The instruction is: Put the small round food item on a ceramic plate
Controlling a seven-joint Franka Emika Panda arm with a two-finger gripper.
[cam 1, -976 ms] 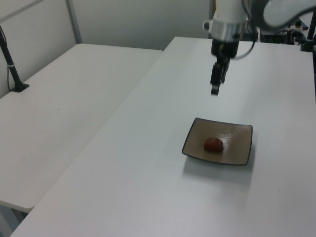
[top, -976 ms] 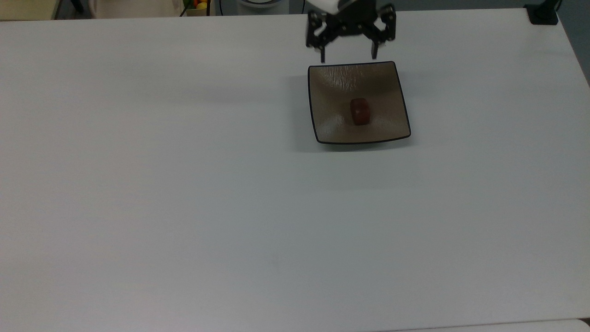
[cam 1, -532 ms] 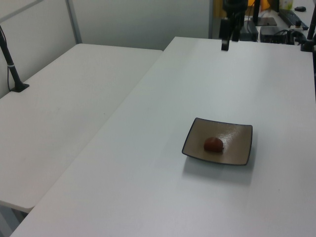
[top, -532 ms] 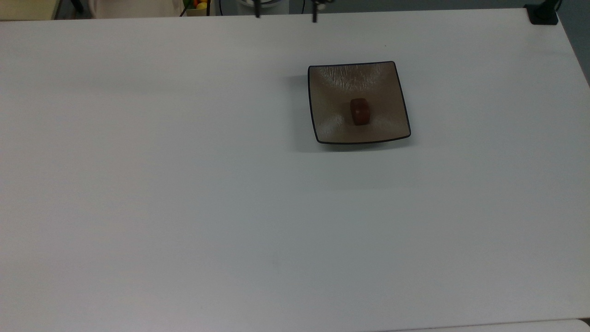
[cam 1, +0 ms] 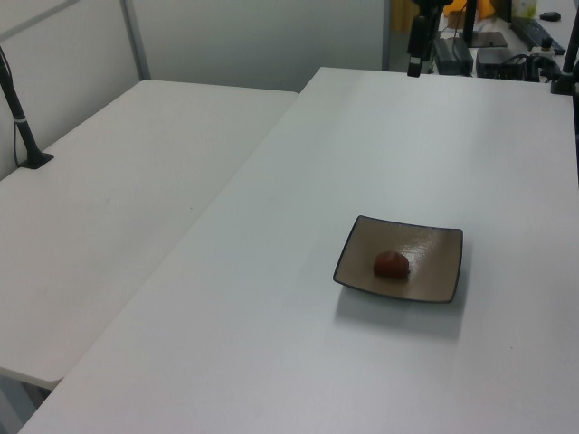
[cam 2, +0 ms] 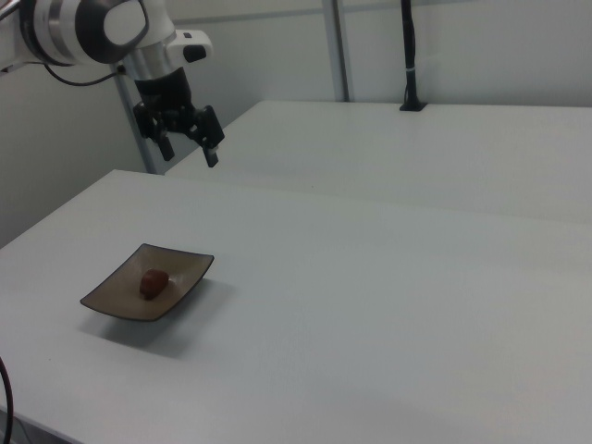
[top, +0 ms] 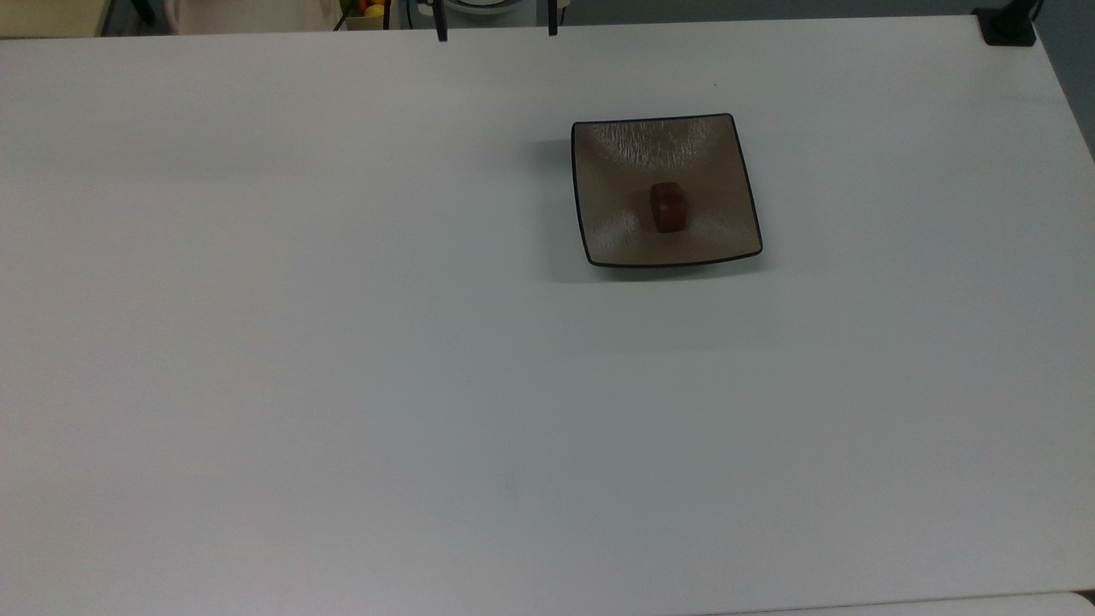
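Resting in the ceramic plate [top: 616, 154], the small round food item [top: 667, 207]; claw [cam 2: 190, 151] spread, empty.

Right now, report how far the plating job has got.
Done: the small round food item lies in the dished centre of the ceramic plate, which sits flat on the white table. In hand: nothing; the hand hangs open and empty, high above the table and well clear of the plate. Left: nothing visible remains.
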